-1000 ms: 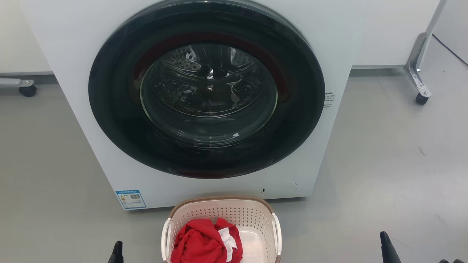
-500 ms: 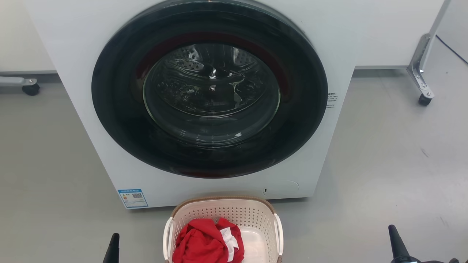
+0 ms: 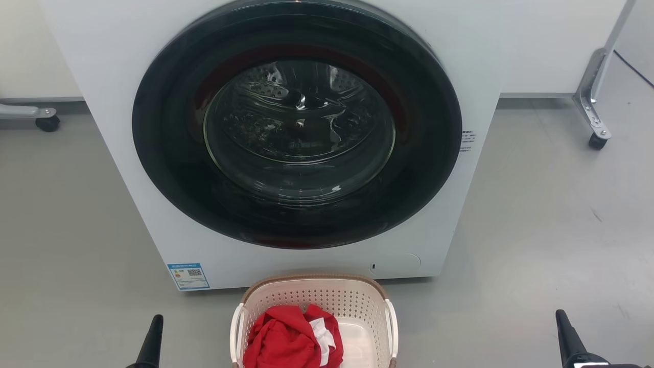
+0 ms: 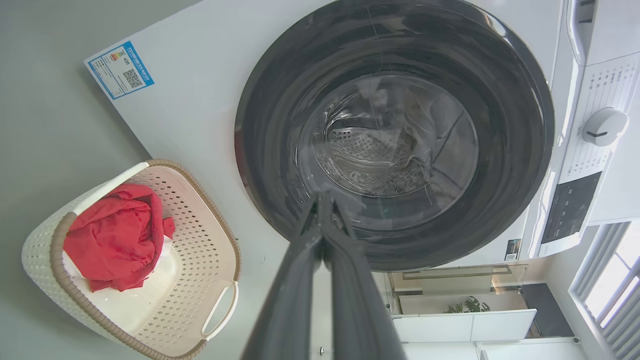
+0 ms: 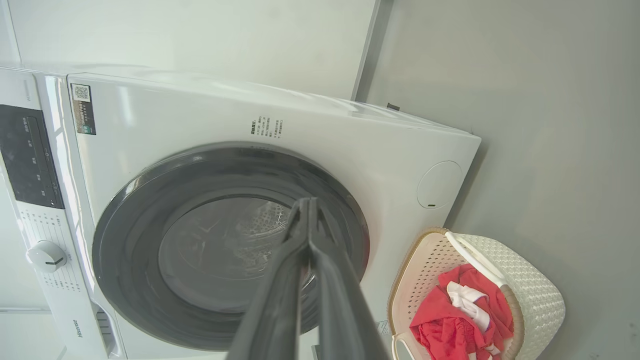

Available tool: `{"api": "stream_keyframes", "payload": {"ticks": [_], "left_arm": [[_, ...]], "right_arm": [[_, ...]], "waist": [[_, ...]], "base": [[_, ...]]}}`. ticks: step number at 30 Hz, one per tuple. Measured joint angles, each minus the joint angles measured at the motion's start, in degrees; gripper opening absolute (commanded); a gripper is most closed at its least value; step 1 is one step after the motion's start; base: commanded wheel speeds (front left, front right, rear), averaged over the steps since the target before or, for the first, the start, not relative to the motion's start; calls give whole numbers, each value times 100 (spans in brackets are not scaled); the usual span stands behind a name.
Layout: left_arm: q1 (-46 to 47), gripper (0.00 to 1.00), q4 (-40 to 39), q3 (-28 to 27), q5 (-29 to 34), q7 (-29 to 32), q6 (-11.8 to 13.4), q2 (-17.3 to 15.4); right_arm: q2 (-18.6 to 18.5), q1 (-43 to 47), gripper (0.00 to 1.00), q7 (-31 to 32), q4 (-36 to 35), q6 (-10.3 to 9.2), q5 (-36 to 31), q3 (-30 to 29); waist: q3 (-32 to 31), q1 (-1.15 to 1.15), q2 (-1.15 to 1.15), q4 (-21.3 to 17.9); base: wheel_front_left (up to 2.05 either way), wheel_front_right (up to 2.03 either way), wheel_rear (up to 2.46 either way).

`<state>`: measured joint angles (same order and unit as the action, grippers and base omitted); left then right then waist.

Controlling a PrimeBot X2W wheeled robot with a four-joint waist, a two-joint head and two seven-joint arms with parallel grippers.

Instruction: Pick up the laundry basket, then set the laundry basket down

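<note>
Washer (image 3: 296,128) just behind laundry basket (image 3: 311,299) | left claw (image 4: 322,200), right claw (image 5: 307,204) both pinched together

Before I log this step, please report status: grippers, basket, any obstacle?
Left gripper shut, empty; right gripper shut, empty. Laundry basket on floor between them, not gripped, red clothes inside. Washing machine close behind it.

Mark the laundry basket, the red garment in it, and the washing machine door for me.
laundry basket (image 3: 317,299), head view, on its perforated far wall.
red garment (image 3: 278,340), head view, on the middle of the bunched cloth.
washing machine door (image 3: 299,130), head view, on the centre of the glass.
</note>
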<state>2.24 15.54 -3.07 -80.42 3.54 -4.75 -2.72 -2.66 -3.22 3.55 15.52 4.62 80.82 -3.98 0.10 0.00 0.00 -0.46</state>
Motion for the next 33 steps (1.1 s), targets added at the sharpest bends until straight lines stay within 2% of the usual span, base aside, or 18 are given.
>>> {"api": "stream_keyframes", "payload": {"ticks": [16,33], "left_arm": [[230,0,127,-211,-1121,293,-232,29],[230,0,134,-213,-1128,293,-232,34]], "right_arm": [[13,-174,0,293,153,221,1061,-357],[15,-204,0,293,155,221,1061,-359]], "waist": [[0,0,0,46],[0,0,0,46]], "base": [[0,0,0],[0,0,0]]}}
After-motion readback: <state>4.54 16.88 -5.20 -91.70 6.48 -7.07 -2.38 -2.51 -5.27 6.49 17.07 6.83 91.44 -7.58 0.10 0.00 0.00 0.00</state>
